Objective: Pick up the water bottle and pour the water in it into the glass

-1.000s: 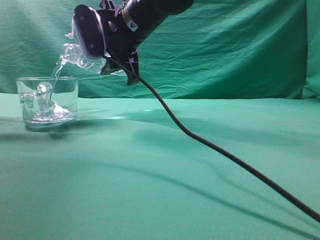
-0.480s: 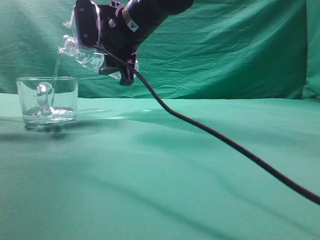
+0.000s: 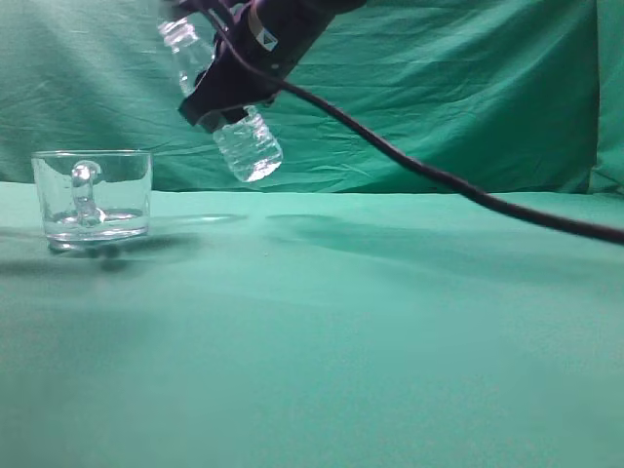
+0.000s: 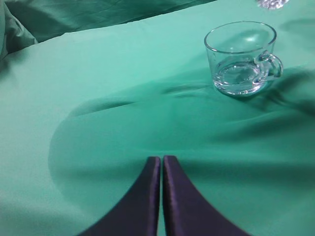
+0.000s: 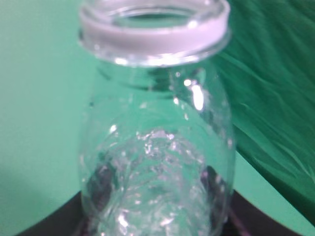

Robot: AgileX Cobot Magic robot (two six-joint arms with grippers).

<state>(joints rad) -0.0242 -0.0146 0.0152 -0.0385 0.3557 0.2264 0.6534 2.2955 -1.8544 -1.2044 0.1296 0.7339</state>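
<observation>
Pouring has stopped — the right gripper (image 3: 222,97), clamped on the water bottle (image 3: 246,146), has swung it neck-up, up and right of the glass (image 3: 93,195), which holds a little water (image 4: 239,78) — the left gripper (image 4: 162,167) rests closed.

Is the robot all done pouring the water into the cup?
Nearly. The glass already has a shallow pool of water at the bottom. No stream falls now. The right gripper holds the water bottle in the air, tipped neck-up, right of the glass. What is left looks like setting the bottle down. The left gripper waits, jaws closed.
</observation>
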